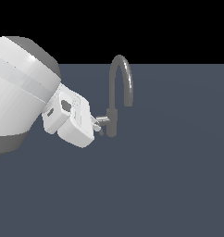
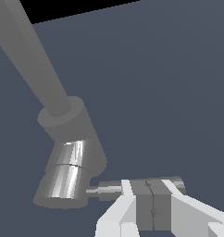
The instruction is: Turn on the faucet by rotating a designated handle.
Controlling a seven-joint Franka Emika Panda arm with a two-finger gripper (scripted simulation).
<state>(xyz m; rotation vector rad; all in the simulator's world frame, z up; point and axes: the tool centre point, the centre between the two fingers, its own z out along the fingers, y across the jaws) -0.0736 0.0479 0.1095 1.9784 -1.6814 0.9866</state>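
Note:
The grey faucet (image 1: 112, 121) stands on the dark floor, its arched spout (image 1: 121, 76) rising above the short body. On the exterior view's left, the handle (image 1: 103, 120) sticks out of the body's side. My gripper (image 1: 98, 125) is right at that handle. In the wrist view the faucet body (image 2: 77, 132) carries a shiny stub (image 2: 65, 178), and the thin flat handle (image 2: 110, 188) runs out from it across my fingertips. My gripper (image 2: 152, 194) is shut, its grey pads pressed together along a seam, their tips against the lever. Nothing shows between the pads.
The arm's large white and grey body (image 1: 19, 97) fills the exterior view's left. A flat dark blue-grey floor (image 1: 169, 185) spreads around the faucet, with black background beyond its far edge.

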